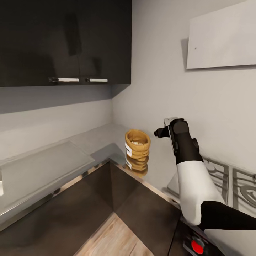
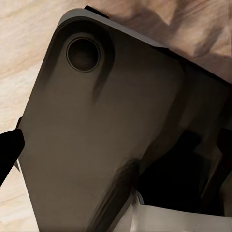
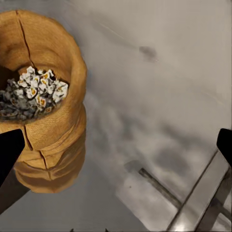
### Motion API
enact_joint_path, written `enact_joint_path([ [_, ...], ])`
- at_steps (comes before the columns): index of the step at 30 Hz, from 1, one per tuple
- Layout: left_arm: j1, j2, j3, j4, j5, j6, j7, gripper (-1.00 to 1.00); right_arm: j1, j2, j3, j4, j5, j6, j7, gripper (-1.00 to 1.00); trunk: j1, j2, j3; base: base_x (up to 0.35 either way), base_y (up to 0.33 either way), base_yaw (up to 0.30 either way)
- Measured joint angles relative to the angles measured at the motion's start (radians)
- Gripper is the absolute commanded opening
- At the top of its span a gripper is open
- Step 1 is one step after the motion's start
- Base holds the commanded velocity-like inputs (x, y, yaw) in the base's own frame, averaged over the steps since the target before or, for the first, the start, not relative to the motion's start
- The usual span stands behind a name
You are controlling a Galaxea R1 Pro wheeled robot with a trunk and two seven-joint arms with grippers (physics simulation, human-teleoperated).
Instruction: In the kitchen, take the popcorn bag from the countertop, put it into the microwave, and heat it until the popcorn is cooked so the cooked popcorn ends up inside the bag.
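Your head camera looks down into the counter corner; your right wrist camera, closer, shares its popcorn bag [image 1: 137, 149] [image 3: 41, 96].

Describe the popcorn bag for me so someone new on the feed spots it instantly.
Find the grey countertop that bends round the corner under the dark wall cabinets. Near the inner corner, left of the right gripper, stands the popcorn bag: a small tan woven sack, upright, with a rolled rim, a white label and popcorn showing in its open top. It is the only tan thing there.
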Motion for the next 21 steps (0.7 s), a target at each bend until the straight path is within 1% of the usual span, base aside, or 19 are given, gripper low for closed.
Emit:
enact_joint_path([
  [3, 0.000, -0.001, 0.000, 0.000, 0.001, 0.000, 0.000, 1.00, 0.000, 0.000, 0.003, -0.010, 0.000, 0.000, 0.002, 1.00, 0.000, 0.000, 0.000, 0.322, 0.000, 0.000],
  [5, 0.000, -0.001, 0.001, 0.001, 0.002, 0.001, 0.001, 1.00, 0.000, 0.000, 0.002, -0.043, 0.002, 0.000, 0.004, 1.00, 0.000, 0.000, 0.000, 0.322, 0.000, 0.000],
  [8, 0.000, -0.001, 0.001, 0.002, 0.004, 0.000, 0.008, 1.00, 0.000, 0.000, 0.002, -0.062, -0.004, 0.000, 0.006, 1.00, 0.000, 0.000, 0.000, 0.321, 0.000, 0.000],
  [12, 0.000, -0.001, 0.000, 0.001, 0.002, 0.000, 0.017, 1.00, 0.000, 0.000, 0.003, -0.058, -0.008, 0.000, 0.009, 1.00, 0.000, 0.000, 0.000, 0.321, 0.000, 0.000],
  [15, 0.000, 0.000, 0.000, 0.001, -0.001, -0.001, 0.017, 1.00, 0.000, 0.000, 0.022, -0.056, -0.011, 0.000, 0.014, 1.00, 0.000, 0.000, 0.000, 0.321, 0.000, 0.000],
  [17, 0.000, 0.001, 0.000, 0.000, -0.001, -0.001, 0.017, 1.00, 0.002, 0.000, 0.029, -0.055, -0.012, 0.000, 0.017, 1.00, 0.000, 0.000, 0.000, 0.306, 0.000, 0.000],
  [21, 0.000, 0.001, 0.000, 0.000, -0.002, -0.003, 0.016, 1.00, 0.004, 0.000, 0.031, -0.043, -0.013, 0.000, 0.030, 1.00, 0.000, 0.000, 0.000, 0.158, 0.000, 0.000],
])
